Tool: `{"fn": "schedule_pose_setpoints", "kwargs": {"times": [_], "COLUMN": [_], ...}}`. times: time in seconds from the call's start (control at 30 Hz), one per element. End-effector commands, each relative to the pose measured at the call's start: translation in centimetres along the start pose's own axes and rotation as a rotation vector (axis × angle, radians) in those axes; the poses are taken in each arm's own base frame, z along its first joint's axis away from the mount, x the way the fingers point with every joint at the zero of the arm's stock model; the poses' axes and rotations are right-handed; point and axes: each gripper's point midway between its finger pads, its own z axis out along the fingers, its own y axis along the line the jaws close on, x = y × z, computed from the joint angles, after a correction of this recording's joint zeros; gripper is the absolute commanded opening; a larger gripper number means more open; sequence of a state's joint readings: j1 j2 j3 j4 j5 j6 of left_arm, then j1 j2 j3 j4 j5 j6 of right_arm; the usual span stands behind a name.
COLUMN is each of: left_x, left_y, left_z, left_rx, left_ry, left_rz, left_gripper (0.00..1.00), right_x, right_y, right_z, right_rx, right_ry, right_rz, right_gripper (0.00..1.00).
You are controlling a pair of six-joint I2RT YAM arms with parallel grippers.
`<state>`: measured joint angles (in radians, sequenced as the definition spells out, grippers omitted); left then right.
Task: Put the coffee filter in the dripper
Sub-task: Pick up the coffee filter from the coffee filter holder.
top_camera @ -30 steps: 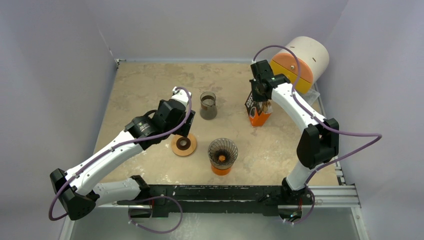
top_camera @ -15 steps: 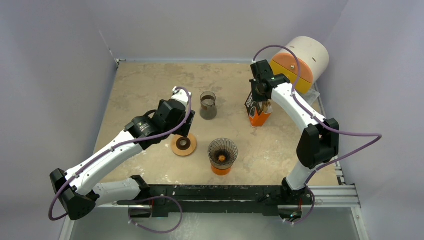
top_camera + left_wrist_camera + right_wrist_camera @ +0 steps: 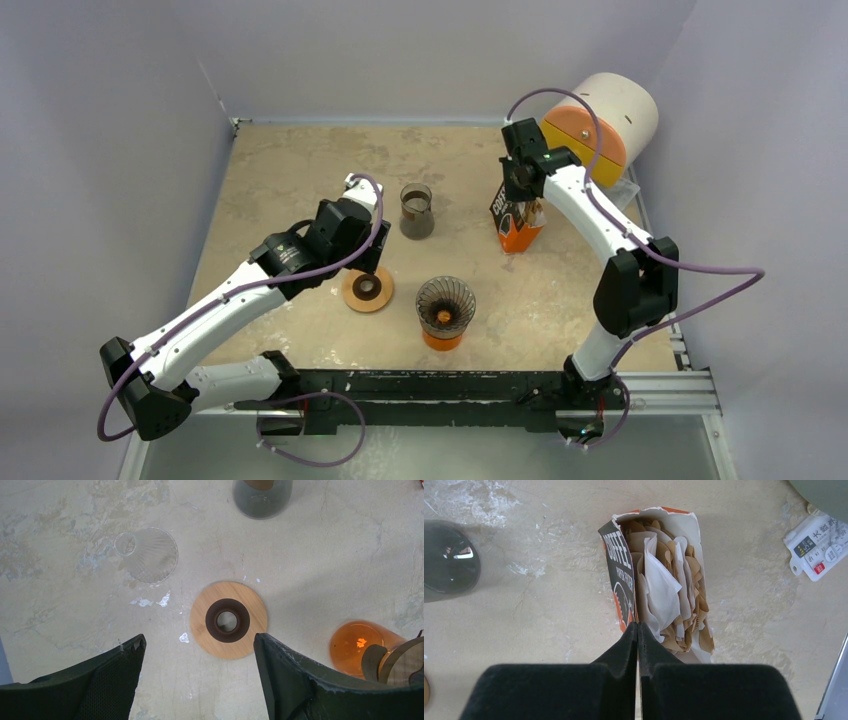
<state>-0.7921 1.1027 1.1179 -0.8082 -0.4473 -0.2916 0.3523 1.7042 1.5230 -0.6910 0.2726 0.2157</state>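
An orange and black filter box [image 3: 518, 228] stands at the back right, open on top and stuffed with brown and white coffee filters [image 3: 664, 585]. My right gripper [image 3: 638, 625] is above it in the top view [image 3: 520, 193], shut, its tips meeting on the edge of a white filter beside the box's left wall. The dripper [image 3: 445, 303], a dark ribbed cone on an orange base, stands near the front middle; its orange base shows in the left wrist view [image 3: 357, 647]. My left gripper [image 3: 197, 642] is open and empty, hovering by a wooden ring [image 3: 228, 620].
A grey glass beaker [image 3: 416, 210] stands at mid-table. The wooden ring [image 3: 367, 289] lies left of the dripper. A clear ribbed glass cone [image 3: 147, 555] stands on its wide end. A big white cylinder with an orange lid [image 3: 603, 125] and a white tag [image 3: 819, 547] are at the back right.
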Motion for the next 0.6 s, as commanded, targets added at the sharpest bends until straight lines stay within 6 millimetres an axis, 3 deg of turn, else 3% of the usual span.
{"fn": "schedule_pose_setpoints", "kwargs": {"times": [0.0, 0.57], "left_x": [-0.4, -0.5], "left_y": [0.2, 0.1], "left_z": [0.1, 0.1], "left_rx": [-0.005, -0.002], "left_ry": [-0.014, -0.014], "left_rz": [0.006, 0.006], "left_gripper": [0.78, 0.78], "right_x": [-2.7, -4.3], "right_y": [-0.6, -1.0], "right_z": [-2.6, -4.9], "right_rx": [0.011, 0.003], "right_ry": [-0.096, -0.156], "right_rz": [0.012, 0.010], "right_gripper": [0.00, 0.00]}}
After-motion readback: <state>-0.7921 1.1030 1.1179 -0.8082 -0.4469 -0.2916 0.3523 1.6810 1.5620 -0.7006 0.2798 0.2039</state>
